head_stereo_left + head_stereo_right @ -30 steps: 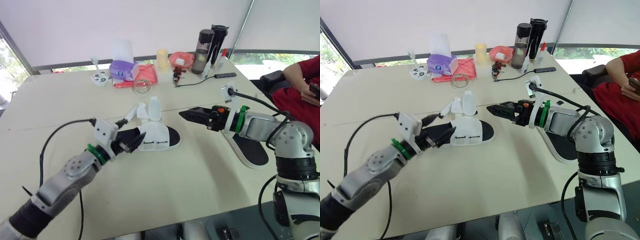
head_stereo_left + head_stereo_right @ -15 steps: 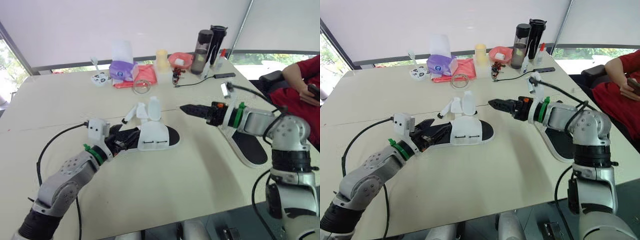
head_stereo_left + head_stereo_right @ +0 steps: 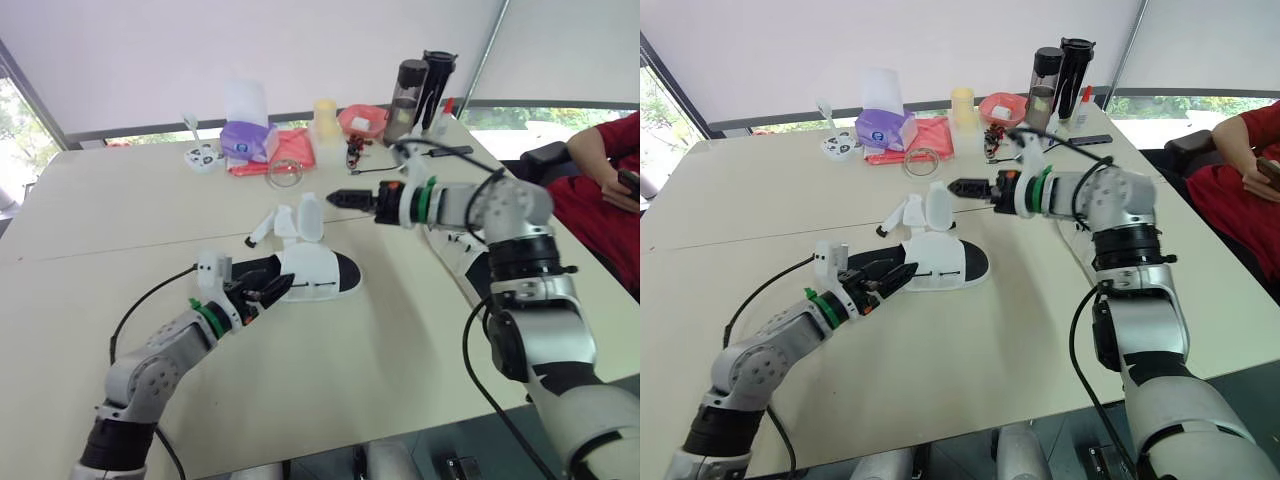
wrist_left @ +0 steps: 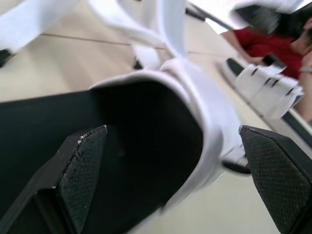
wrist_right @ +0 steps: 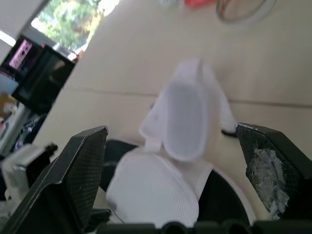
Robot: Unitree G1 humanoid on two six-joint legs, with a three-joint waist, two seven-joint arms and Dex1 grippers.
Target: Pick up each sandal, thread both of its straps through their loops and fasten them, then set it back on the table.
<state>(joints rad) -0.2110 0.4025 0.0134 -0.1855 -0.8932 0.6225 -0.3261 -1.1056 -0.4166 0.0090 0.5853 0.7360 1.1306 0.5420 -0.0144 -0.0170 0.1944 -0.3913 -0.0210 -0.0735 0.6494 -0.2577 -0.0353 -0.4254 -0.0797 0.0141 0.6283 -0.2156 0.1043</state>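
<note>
Straddling the sandal point(image 3: 318, 272) at its heel with left gripper point(image 3: 272, 289) spread wide, likely to steady it, right gripper point(image 3: 336, 198) equally wide and aimed at the raised strap point(image 3: 311, 213).

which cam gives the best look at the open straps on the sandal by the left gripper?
Right wrist view: the straps sit centred and large, unfastened, rising from the white upper. Both eye views show them small, sticking up from the sandal. Left wrist view cuts them off at its edge, behind the black insole.
</note>
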